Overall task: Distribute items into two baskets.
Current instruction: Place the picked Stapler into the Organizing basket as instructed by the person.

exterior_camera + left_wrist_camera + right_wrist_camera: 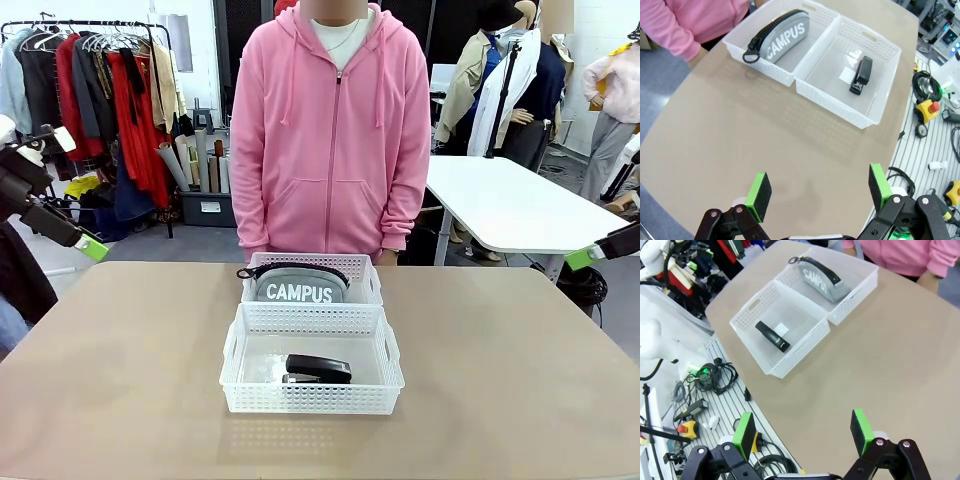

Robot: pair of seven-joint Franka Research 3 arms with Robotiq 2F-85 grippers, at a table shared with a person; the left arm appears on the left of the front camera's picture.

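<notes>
Two white lattice baskets stand end to end at the table's middle. The far basket point(366, 283) holds the grey "CAMPUS" pouch point(300, 287), and the near basket point(311, 397) holds the small black stapler point(317, 369). From the left wrist, the pouch point(781, 36) and stapler point(861, 75) lie far ahead of my open left gripper point(820, 189). The right wrist view shows the stapler point(772, 336) and pouch point(822, 278) beyond my open right gripper point(803, 432). Both grippers hang off the table's sides, with nothing between their fingers: left gripper point(90, 247), right gripper point(582, 259).
A person in a pink hoodie point(333, 130) stands at the far edge behind the baskets. The tan table point(500, 380) is bare around the baskets. A white table point(510, 200) stands back right, a clothes rack point(100, 90) back left. Cables and gear point(705, 380) lie beside the table.
</notes>
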